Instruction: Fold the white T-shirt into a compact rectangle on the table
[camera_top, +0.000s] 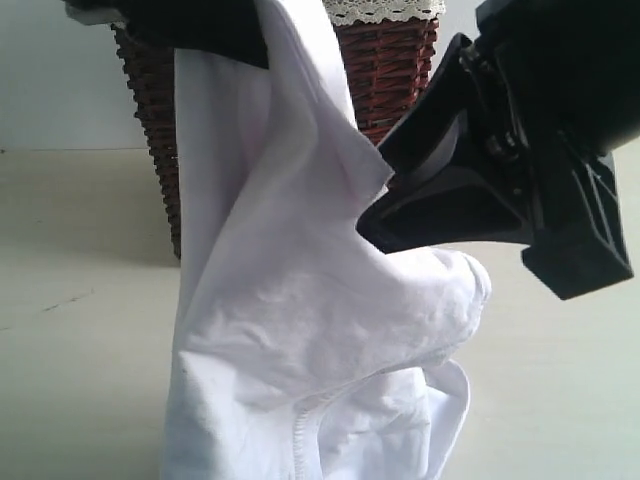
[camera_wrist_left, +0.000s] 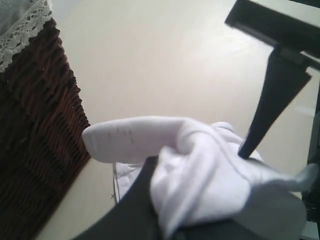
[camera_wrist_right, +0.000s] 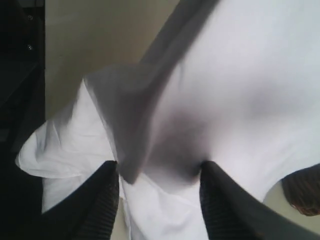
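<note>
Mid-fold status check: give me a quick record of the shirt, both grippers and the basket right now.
white T-shirt: hanging, bunched, not yet folded
left gripper: shut on the shirt's top
right gripper: open, straddling a cloth fold
wicker basket: behind the shirt, lace-trimmed liner
table: pale; shirt's lower end out of frame

White T-shirt, brown wicker basket, cream table.

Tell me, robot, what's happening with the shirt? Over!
Left gripper shut on shirt, holding it up. Right gripper open, fold between its jaws. Shirt not folded yet. Basket close behind.
</note>
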